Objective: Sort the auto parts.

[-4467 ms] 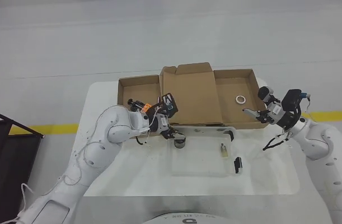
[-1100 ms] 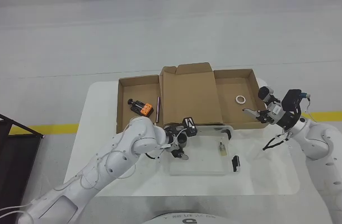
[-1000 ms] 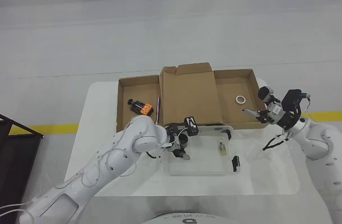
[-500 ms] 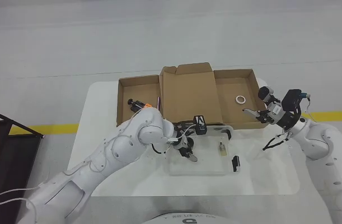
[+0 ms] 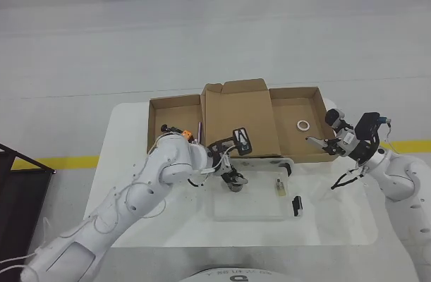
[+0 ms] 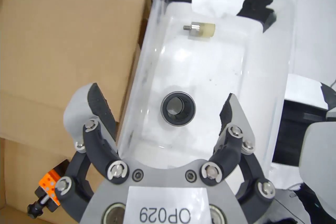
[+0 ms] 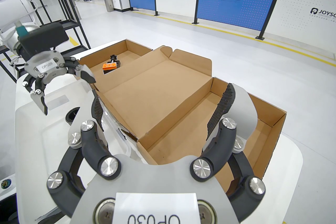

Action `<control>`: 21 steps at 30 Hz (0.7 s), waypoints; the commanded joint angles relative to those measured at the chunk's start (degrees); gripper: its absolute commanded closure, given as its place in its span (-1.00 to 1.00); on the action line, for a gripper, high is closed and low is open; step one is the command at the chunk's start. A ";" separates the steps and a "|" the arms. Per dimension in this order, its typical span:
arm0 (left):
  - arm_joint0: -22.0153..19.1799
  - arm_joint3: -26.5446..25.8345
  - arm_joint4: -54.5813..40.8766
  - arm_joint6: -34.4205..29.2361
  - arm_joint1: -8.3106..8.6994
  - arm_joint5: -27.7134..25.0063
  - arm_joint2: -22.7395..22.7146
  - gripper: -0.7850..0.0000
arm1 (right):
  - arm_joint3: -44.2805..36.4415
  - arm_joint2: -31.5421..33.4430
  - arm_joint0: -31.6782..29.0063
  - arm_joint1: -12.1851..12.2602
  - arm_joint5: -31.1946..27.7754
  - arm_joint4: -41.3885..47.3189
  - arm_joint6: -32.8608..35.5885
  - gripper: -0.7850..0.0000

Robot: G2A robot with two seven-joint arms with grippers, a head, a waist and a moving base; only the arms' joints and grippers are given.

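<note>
Nearest the robot, in the clear tray (image 6: pixel 210 62), a black ring (image 6: pixel 178 109) and a small stud (image 6: pixel 199 28) seem left to be sorted. The left gripper (image 6: pixel 161 95) is held over the black ring, jaws apart and empty. Beyond, in the cardboard box (image 5: pixel 243 120), an orange block (image 5: pixel 185 133) and a white ring (image 5: pixel 302 125) appear already sorted. The right gripper (image 7: pixel 163 97) is held spread beside that box.
</note>
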 commanded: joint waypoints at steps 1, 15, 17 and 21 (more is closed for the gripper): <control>3.37 -2.23 1.86 3.57 1.01 0.31 -3.40 -1.00 | 0.00 0.00 0.00 0.00 0.00 0.00 0.00 -1.00; 18.27 -6.71 17.58 23.01 3.01 21.31 -13.38 -1.00 | 0.00 0.00 0.00 0.00 0.00 0.00 0.00 -1.00; 18.79 -3.88 15.01 25.56 2.90 23.90 -15.24 -1.00 | 0.00 0.00 0.00 0.00 0.00 0.00 0.00 -1.00; 18.78 -2.26 13.87 26.63 2.84 25.01 -16.09 -1.00 | -2.39 -2.59 0.86 0.04 -1.32 -0.13 4.79 -1.00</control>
